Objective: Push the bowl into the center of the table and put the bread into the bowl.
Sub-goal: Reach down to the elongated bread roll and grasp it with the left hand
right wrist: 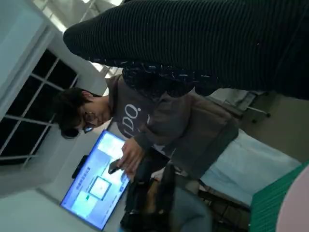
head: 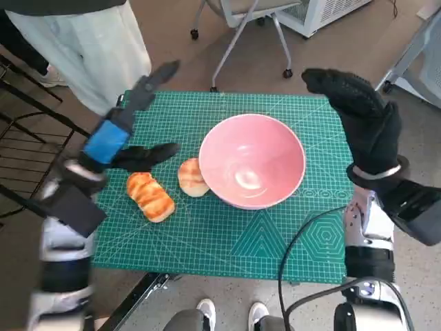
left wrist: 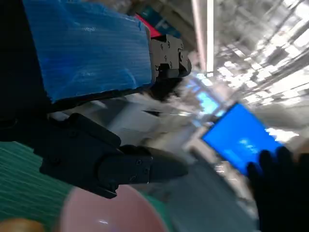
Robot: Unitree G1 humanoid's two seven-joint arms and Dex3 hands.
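A pink bowl [head: 252, 160] sits empty near the middle of the green cutting mat [head: 207, 234]. Two pieces of bread lie left of it: a round bun [head: 191, 178] touching the bowl's rim and a striped loaf [head: 150, 196] further left. My left hand [head: 120, 131] hovers above the mat's left side, fingers spread, holding nothing; the left wrist view shows its fingers [left wrist: 120, 166] over the bowl's edge [left wrist: 111, 212]. My gloved right hand [head: 358, 117] is raised beside the bowl's right side, fingers apart and empty. The bowl's rim [right wrist: 297, 208] shows in a corner of the right wrist view.
A person in pale trousers [head: 83, 48] stands beyond the table's left corner; a chair base [head: 241, 41] stands behind the table. A black cable [head: 303, 238] crosses the mat's front right. A person in a grey sweatshirt [right wrist: 159, 121] stands in front of a screen in the right wrist view.
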